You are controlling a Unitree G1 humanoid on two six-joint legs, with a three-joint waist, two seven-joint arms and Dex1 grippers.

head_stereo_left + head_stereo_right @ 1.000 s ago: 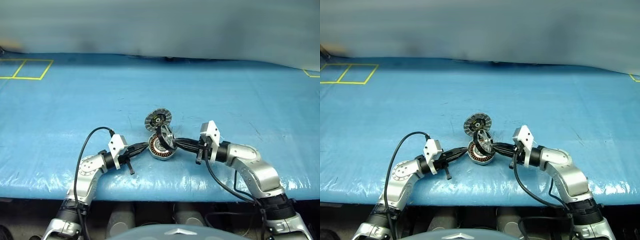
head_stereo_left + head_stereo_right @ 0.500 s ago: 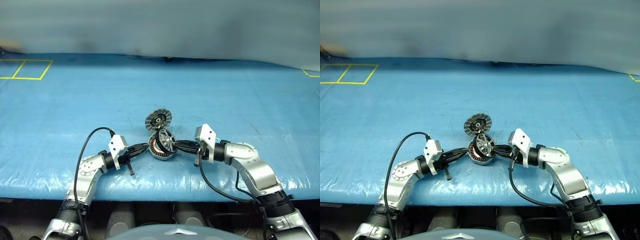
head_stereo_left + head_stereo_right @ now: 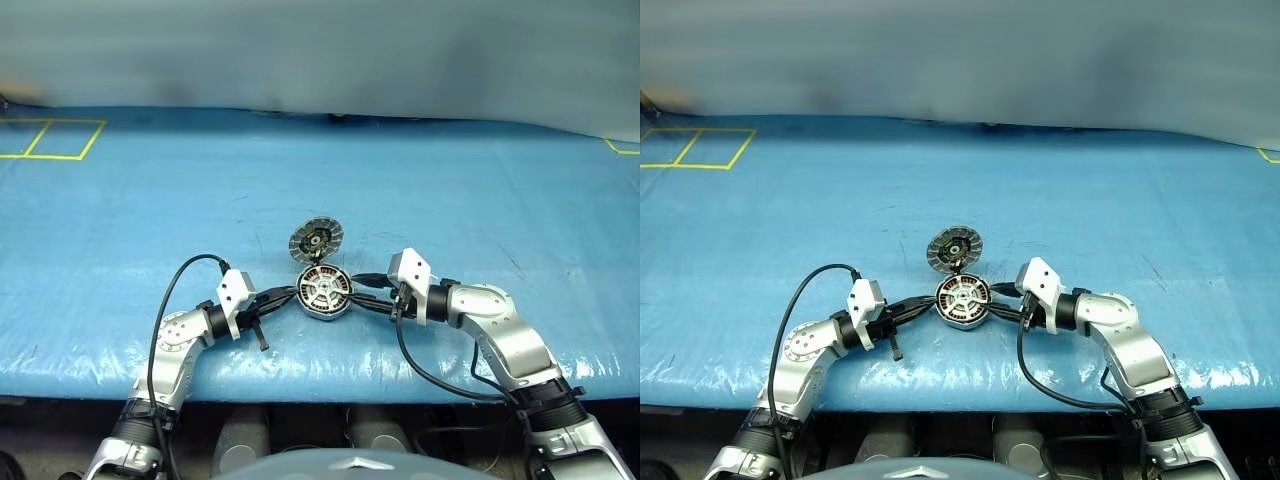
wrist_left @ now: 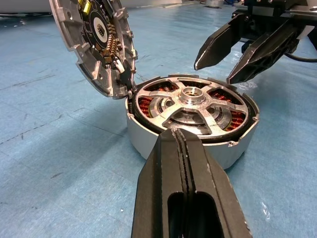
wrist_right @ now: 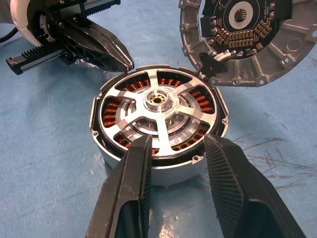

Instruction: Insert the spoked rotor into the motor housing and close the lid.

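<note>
Silver spoked rotor point(image 5: 157, 118) seated in motor housing point(image 5: 163, 171), between both grippers.

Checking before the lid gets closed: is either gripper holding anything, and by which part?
Nothing is held. The right gripper is open beside the grey motor housing; the left gripper is shut, empty.
</note>
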